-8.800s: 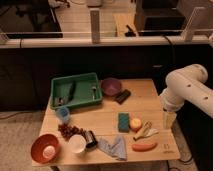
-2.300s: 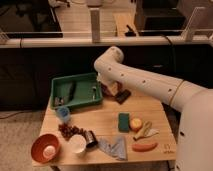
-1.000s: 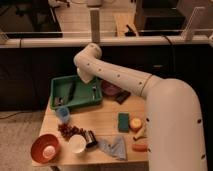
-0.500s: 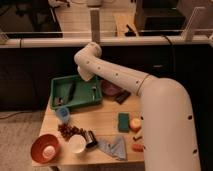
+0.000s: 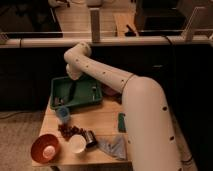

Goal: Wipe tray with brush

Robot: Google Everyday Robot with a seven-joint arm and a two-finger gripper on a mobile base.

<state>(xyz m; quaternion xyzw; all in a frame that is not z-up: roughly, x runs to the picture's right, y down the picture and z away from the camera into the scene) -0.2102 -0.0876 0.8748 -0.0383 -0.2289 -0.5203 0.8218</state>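
The white arm (image 5: 107, 77) is seen reaching from the right foreground up to a bend above the counter's far left corner, and from there it is turned down over the tray (image 5: 58, 86). The tool (image 5: 73, 81) is placed at the arm's lower end, over the tray's back half, left of the middle. It shows only as a pale shape blending into the pale wrist, so it cannot be told whether it is apart, together or clamped on anything.

The green tray is set on the far left part of the wooden counter (image 5: 102, 116), with its long side running left to right. The brush (image 5: 71, 93) is seen as a dark elongated form inside the tray, lying roughly front to back just below the tool. The pale tool and the dark brush appear to meet, and contact between them cannot be confirmed. A thin silvery spoon (image 5: 94, 91) is also laid in the tray, right of the brush and apart from it.

A blue cup (image 5: 63, 113) is stood just in front of the tray's near left corner. Nearer the front edge, an orange-red bowl (image 5: 45, 148) is placed at the left, with a white cup (image 5: 76, 143) beside it and a grey-blue cloth (image 5: 113, 146) further right. A green block (image 5: 121, 121) is partly hidden by the arm.
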